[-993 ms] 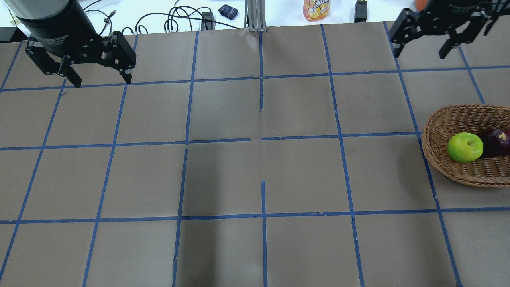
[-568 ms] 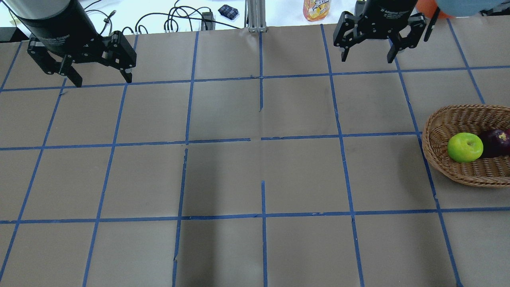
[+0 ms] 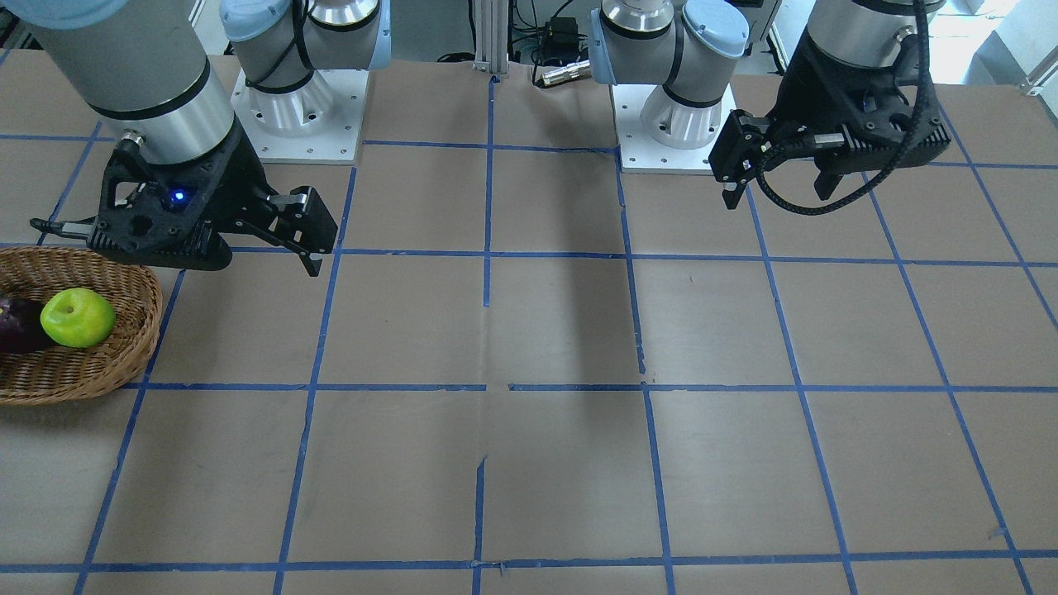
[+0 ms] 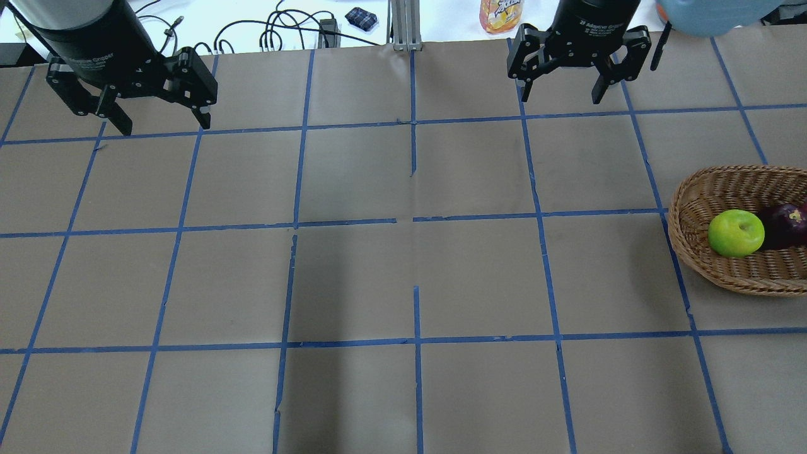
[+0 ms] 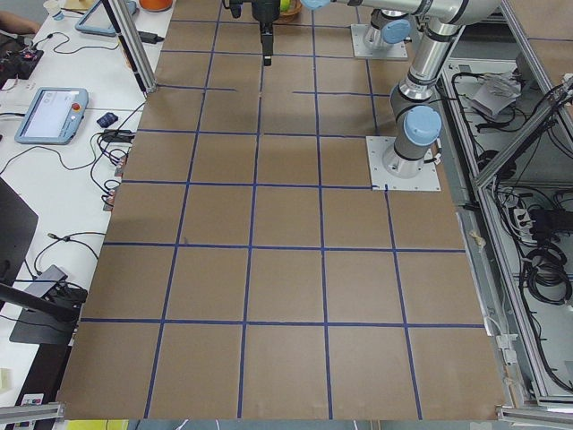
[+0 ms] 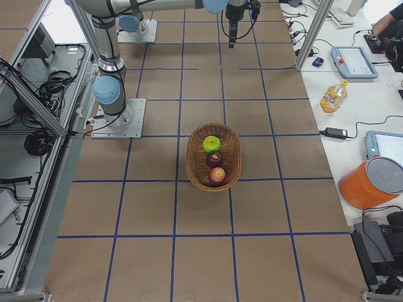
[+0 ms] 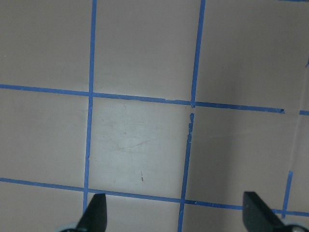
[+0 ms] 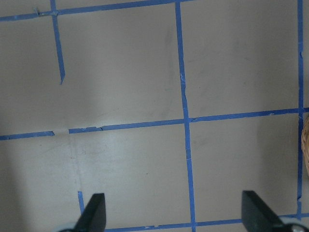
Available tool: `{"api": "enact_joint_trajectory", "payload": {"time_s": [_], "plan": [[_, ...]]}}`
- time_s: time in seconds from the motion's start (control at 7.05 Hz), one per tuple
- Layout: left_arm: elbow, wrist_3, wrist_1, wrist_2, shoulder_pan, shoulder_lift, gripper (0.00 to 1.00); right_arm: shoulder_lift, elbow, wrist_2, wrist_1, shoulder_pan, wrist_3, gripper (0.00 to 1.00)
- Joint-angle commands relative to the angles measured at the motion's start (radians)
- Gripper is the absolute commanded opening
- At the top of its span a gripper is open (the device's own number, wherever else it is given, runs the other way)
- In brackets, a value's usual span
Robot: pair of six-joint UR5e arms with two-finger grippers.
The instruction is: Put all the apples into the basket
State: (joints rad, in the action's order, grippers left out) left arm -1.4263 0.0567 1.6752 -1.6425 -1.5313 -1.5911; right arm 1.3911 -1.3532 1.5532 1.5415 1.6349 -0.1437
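Left gripper (image 4: 162,123): jaws spread wide, empty, touching nothing, suspended above the brown paper-covered counter with a blue tape grid (image 4: 353,277); right gripper (image 4: 561,96): jaws likewise spread wide and empty, suspended above the counter, well apart from the oval light-brown woven wicker basket (image 4: 744,277); the basket stands in the counter's right half, about midway between the robot-side edge and the operators' edge; inside it, side by side in a row, lie the bright lime-green round apple (image 4: 736,232), the dark purple-maroon round apple (image 4: 785,225) and the red round apple (image 6: 217,175); the green apple lies nearest the counter's centre, the red apple nearest the right edge.
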Motion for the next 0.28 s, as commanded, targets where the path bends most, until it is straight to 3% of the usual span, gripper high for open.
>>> {"api": "enact_joint_trajectory", "payload": {"time_s": [0.0,0.14], "plan": [[0.000,0.000,0.000,0.001,-0.001,-0.003,1.00,-0.001,-0.001,0.004,0.005,0.003,0.010,1.00],[0.000,0.000,0.000,0.000,-0.001,-0.003,1.00,-0.003,-0.004,0.008,0.005,0.003,0.013,1.00]]}}
